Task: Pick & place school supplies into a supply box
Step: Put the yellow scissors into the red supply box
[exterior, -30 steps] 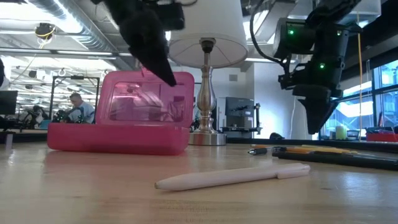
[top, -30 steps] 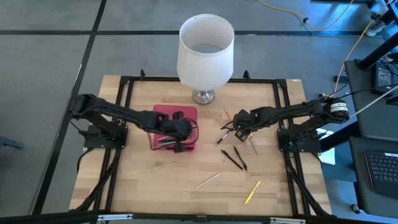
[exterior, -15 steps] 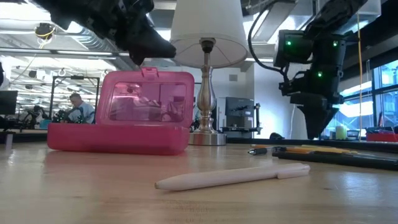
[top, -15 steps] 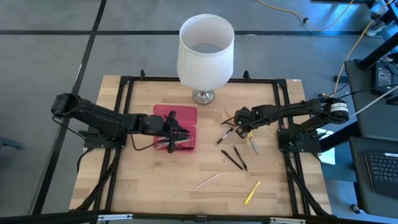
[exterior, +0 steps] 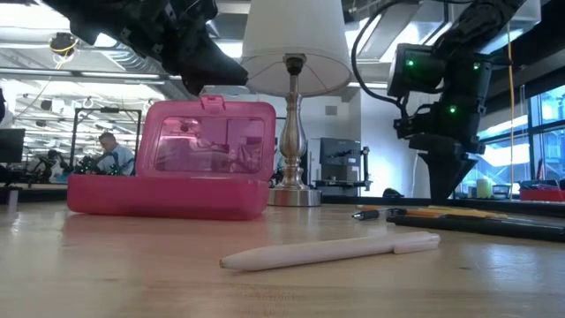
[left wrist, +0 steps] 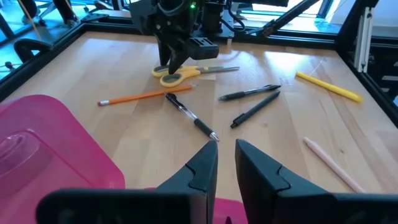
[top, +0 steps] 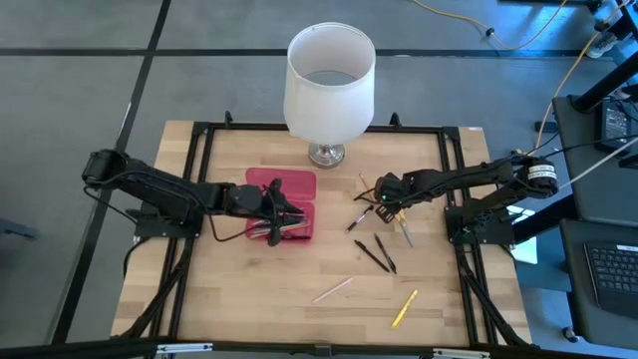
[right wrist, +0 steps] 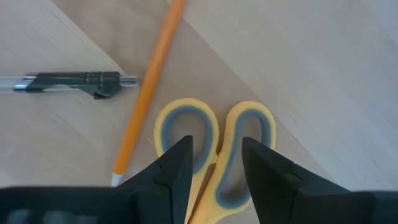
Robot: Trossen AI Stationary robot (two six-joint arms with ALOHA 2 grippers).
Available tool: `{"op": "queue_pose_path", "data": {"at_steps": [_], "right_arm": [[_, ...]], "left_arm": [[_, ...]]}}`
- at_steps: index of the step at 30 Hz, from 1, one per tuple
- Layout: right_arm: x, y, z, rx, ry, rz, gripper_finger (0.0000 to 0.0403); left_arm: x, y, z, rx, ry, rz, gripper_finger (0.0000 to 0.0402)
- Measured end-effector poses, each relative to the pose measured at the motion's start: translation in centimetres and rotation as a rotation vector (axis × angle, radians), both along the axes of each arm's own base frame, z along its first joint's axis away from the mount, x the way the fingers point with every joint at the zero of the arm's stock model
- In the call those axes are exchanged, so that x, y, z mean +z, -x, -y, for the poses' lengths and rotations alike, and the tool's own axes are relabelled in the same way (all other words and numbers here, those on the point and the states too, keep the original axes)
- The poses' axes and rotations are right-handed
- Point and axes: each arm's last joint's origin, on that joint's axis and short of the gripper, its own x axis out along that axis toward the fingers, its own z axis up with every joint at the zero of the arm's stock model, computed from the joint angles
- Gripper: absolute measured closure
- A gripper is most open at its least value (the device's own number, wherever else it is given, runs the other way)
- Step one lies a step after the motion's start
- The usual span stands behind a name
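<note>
supply box: pink translucent case (top: 282,204), lid up, on the surface left of centre, in front of the lamp; low view shows the lid standing upright behind the tray (exterior: 168,196); a few pens lie inside at the near edge.
scissors: yellow-handled (right wrist: 214,155), flat on the surface right of centre, among the loose pens; also seen in the left wrist view (left wrist: 186,73).
orange pencil: (right wrist: 149,87) lies just beside the scissor handles, slanted; a black-and-clear pen (right wrist: 68,82) near its other side.
black pens: two (top: 377,254) lie side by side nearer the front edge, right of centre.
pale pen: (exterior: 331,250) front of the surface, near the middle, apart from the rest.
yellow pen: (top: 404,308) front right, well apart from the box.
right hand: (right wrist: 216,163) right over the scissor handles, pointing down, fingers (right wrist: 176,168) parted and straddling the two loops; nothing gripped. High view puts it right of centre (top: 384,197).
left hand: (left wrist: 225,163) above the open box at its right end, fingers close together with a narrow gap, empty. High view (top: 289,211).
lamp: white shade (top: 330,80) on a metal base, at the back of the surface, just behind the box.
background: person seated far off in the room (exterior: 110,152), low view only.
</note>
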Motion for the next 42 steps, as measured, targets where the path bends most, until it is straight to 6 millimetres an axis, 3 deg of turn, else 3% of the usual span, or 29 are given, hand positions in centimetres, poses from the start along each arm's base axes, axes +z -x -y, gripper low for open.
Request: {"op": "queue_pose_path", "data": {"at_steps": [15,24,33,42], "right_arm": [[-2.5,-0.7,0.1,0.001,-0.012,-0.105,0.0261],[-2.5,-0.7,0.1,-0.028,-0.031,-0.09,0.0265],[-2.5,-0.7,0.0,0.004,-0.034,-0.096,0.032],[-2.3,-0.6,0.0,0.006,-0.036,-0.121,0.0311]], "left_arm": [[-0.1,0.0,0.0,0.0,-0.001,-0.008,0.0351],[-0.1,0.0,0.0,0.0,-0.001,-0.009,0.0347],[-0.1,0.0,0.0,0.0,-0.001,-0.009,0.035],[-0.1,0.0,0.0,0.0,-0.001,-0.009,0.0353]]}}
